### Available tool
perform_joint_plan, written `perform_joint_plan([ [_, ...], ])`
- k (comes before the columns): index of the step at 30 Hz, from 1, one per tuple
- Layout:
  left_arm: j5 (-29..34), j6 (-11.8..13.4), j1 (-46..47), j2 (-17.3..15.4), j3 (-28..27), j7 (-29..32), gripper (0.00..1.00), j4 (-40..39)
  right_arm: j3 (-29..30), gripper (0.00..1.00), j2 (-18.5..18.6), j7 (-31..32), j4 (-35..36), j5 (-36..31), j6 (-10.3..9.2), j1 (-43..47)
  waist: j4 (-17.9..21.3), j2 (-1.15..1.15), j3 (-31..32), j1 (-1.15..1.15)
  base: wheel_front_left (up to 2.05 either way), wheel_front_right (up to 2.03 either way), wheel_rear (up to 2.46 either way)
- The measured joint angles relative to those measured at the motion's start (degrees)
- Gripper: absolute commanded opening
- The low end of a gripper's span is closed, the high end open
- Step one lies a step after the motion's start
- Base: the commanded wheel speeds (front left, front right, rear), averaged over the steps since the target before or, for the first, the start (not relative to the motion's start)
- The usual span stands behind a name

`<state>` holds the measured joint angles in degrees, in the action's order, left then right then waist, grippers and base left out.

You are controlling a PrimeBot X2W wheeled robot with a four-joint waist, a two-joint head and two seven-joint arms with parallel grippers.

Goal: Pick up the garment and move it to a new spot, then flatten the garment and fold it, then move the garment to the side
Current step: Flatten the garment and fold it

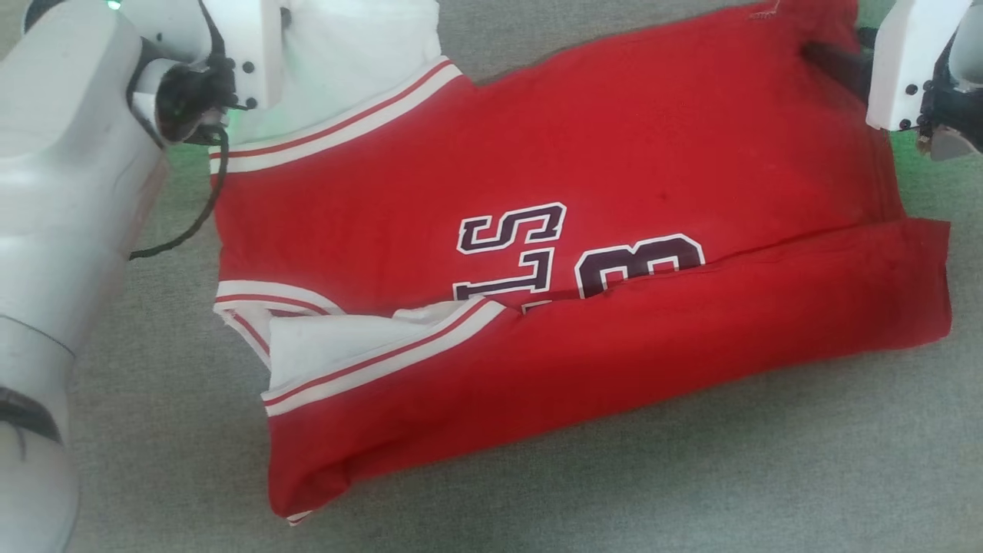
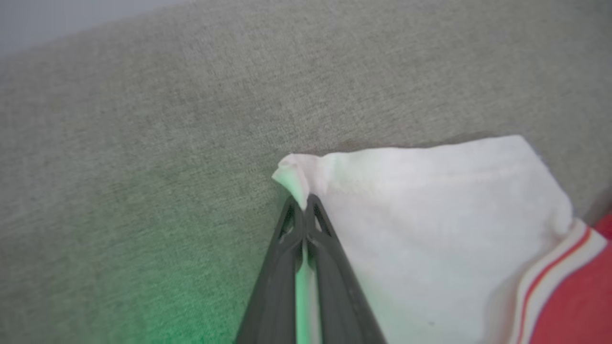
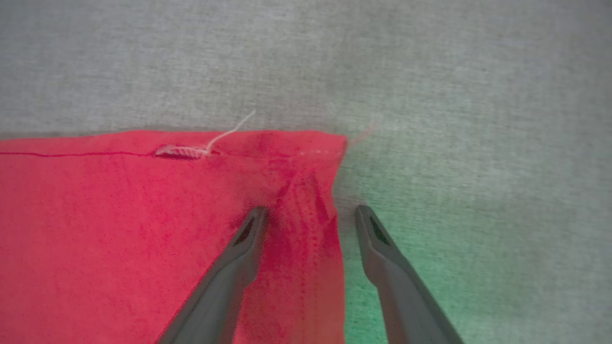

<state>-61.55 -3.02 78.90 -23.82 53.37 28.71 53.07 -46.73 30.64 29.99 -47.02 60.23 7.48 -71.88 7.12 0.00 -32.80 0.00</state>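
Right, the red shirt point(image 1: 614, 153) lies spread across the grey woven surface point(image 1: 537, 491), chest lettering point(image 1: 522, 246) up. The long edge nearest me is already turned over as a flap point(image 1: 691, 322), so I judge we're into the folding step, with the far side to come. My left hand point(image 2: 304, 203) is pinched shut on the very tip of the white sleeve point(image 2: 430, 215), fingers pressed together with a nub of cloth poking out past them. My right hand point(image 3: 311, 215) is spread wide at the far hem corner point(image 3: 330, 143): one finger sits on the red cloth, the other on the bare surface just beside the edge, so the hem runs between them and nothing is gripped yet. A loose thread point(image 3: 229, 131) sticks up from the seam nearby, clear of the fingers. Next, I reckon, the right hand has to close on that corner and catch every layer. Then both hands lift together and carry the far edge toward me over the lettering. Thin jersey like this will sag in the middle, so an even pull matters. The sleeve pinch is tiny and could slip.
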Motion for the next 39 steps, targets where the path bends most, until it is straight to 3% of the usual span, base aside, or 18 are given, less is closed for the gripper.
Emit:
perform_joint_plan([
  [1,-0.07,-0.33,-0.01,0.35,0.00,-0.19,0.00,0.35,-0.38,0.00,0.01,-0.02,0.09,0.65,0.00,0.00,-0.16,0.00,0.11,0.00,0.00,0.00,0.00],
  [11,-1.51,-3.91,-5.39,2.56,0.29,-9.36,0.00,1.36,-5.26,0.00,2.69,-8.38,2.29,2.07,0.05,3.21,-1.84,0.00,5.97,0.00,0.00,0.00,0.00],
  [16,-3.92,-4.31,-9.28,1.75,-0.01,-13.38,0.00,-4.42,-7.39,0.00,6.02,-10.65,6.47,4.53,0.05,8.20,-3.35,0.00,11.85,0.00,0.00,0.00,0.00],
  [20,-6.95,-4.34,-14.62,-1.43,0.68,-15.79,0.00,-14.91,-8.78,0.00,10.13,-13.06,11.00,5.84,0.05,13.00,-4.92,0.00,16.27,0.00,0.00,0.00,0.00],
  [21,-7.88,-4.34,-18.04,-4.33,1.18,-16.89,0.00,-20.65,-9.05,0.00,12.05,-14.15,13.54,6.83,0.05,15.73,-5.80,0.00,18.14,0.00,0.00,0.00,0.00],
  [26,-9.55,-4.36,-28.37,-11.90,1.46,-21.17,0.00,-34.64,-9.42,0.00,16.37,-16.53,18.46,8.84,0.05,22.77,-7.81,0.00,20.87,0.00,0.00,0.00,0.00],
  [31,-8.94,-0.25,-37.63,-16.86,2.30,-25.09,0.00,-45.81,-8.47,0.00,20.15,-19.92,20.62,11.50,0.05,29.91,-9.30,0.00,21.09,0.00,0.00,0.00,0.00],
  [39,-9.61,5.11,-47.55,-19.64,2.54,-30.74,0.00,-55.06,-5.84,0.00,23.42,-25.77,22.63,13.76,0.05,36.29,-9.66,0.00,19.27,0.00,0.00,0.00,0.00],
])
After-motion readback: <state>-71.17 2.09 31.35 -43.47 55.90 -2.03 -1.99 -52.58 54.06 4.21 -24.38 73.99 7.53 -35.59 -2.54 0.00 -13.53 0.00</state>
